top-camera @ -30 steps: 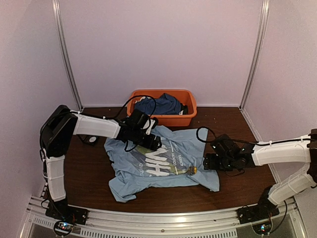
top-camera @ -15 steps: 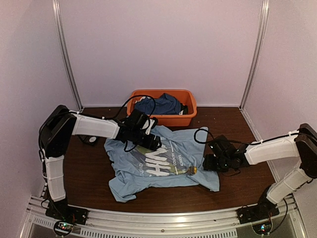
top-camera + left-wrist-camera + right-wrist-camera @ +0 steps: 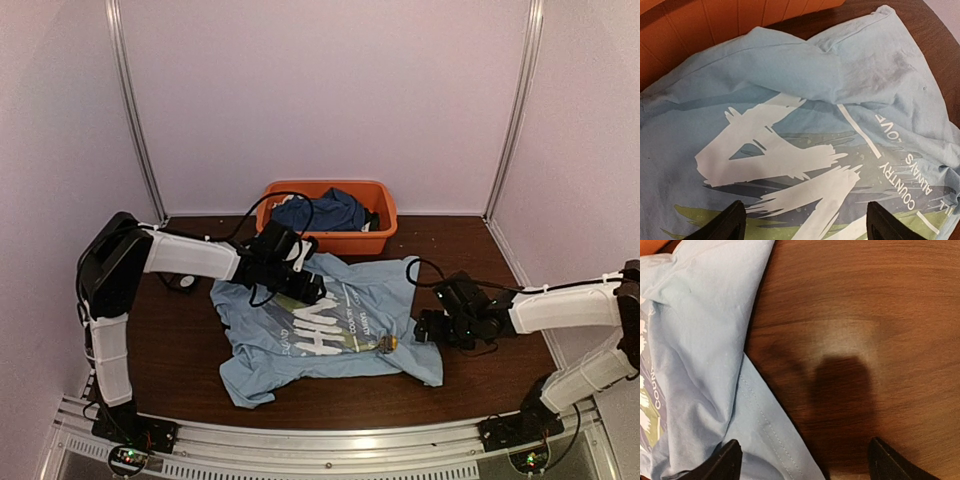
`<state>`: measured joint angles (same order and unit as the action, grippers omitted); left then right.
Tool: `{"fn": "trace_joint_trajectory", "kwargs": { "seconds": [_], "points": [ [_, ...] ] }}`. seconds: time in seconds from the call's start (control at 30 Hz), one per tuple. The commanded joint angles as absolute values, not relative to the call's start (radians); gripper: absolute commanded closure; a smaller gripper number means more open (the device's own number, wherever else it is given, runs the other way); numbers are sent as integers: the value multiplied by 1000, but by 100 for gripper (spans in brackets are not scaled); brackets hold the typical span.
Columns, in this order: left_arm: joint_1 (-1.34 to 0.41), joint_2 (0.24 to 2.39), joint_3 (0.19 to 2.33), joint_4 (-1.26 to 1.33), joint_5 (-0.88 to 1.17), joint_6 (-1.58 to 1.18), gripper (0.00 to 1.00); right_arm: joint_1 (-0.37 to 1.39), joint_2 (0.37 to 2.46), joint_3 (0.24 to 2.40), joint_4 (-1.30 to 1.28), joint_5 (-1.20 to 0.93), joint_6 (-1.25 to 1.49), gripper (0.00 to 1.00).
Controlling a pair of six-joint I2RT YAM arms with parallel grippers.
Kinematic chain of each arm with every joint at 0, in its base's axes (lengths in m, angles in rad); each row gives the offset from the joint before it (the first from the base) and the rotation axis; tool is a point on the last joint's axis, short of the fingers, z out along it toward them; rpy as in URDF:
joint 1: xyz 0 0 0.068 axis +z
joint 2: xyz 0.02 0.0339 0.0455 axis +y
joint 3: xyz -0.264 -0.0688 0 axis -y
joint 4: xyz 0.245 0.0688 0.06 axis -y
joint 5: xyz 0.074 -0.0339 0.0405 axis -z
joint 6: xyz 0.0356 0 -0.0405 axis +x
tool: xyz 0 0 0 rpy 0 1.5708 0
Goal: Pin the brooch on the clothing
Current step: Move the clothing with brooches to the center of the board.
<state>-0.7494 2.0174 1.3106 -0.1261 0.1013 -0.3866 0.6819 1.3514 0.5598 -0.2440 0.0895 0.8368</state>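
Brooch (image 3: 388,343): on the T-shirt (image 3: 300,350), at the print's right end, just left of the right pincer (image 3: 424,328).
Right pincer: jaws wide apart, empty, above bare table (image 3: 865,315) beside the T-shirt edge.
Left pincer (image 3: 303,288): jaws wide apart, empty, above the print.

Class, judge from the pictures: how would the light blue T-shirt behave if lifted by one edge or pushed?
Probably floppy: the T-shirt lies in folds and wrinkles, so a lifted edge would likely drape. Pushed, it would likely bunch rather than slide across the wooden table. It looks thin, so probably light.
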Motion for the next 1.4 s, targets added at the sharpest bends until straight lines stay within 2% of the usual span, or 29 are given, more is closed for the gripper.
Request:
{"fn": "trace_joint_trajectory", "kwargs": {
  "seconds": [0.0, 0.23, 0.3, 0.33, 0.43, 0.5, 0.53, 0.6, 0.7, 0.73, 0.87, 1.1, 1.37],
  "points": [
    [-746, 1957, 1292, -88, 113, -394, 15, 676, 1298, 602, -329, 142, 811, 0],
    [-746, 1940, 1287, -88, 101, -393, 15, 676, 1211, 636, -381, 127, 785, 0],
    [-746, 1937, 1285, -85, 100, -394, 15, 676, 1206, 643, -381, 81, 778, 7],
    [-746, 1937, 1284, -84, 100, -396, 15, 676, 1203, 641, -376, 66, 781, 15],
    [-746, 1934, 1282, -80, 102, -401, 15, 675, 1188, 635, -367, 49, 799, 59],
    [-746, 1935, 1282, -77, 104, -404, 11, 675, 1176, 632, -368, 46, 808, 82],
    [-746, 1935, 1284, -75, 105, -405, 4, 673, 1173, 630, -369, 44, 812, 88],
    [-746, 1934, 1285, -79, 104, -407, 2, 669, 1165, 623, -366, 34, 819, 100],
    [-746, 1928, 1282, -79, 101, -408, 2, 664, 1165, 611, -357, 21, 824, 100],
    [-746, 1926, 1281, -79, 100, -408, 2, 662, 1169, 611, -355, 18, 824, 97],
    [-746, 1925, 1282, -80, 102, -409, 2, 655, 1202, 601, -343, 3, 812, 59],
    [-745, 1927, 1280, -76, 109, -408, 2, 635, 1259, 549, -261, -85, 820, 43],
    [-746, 1928, 1269, -67, 115, -407, 2, 608, 1361, 554, -191, -126, 803, 42]
  ]
}}
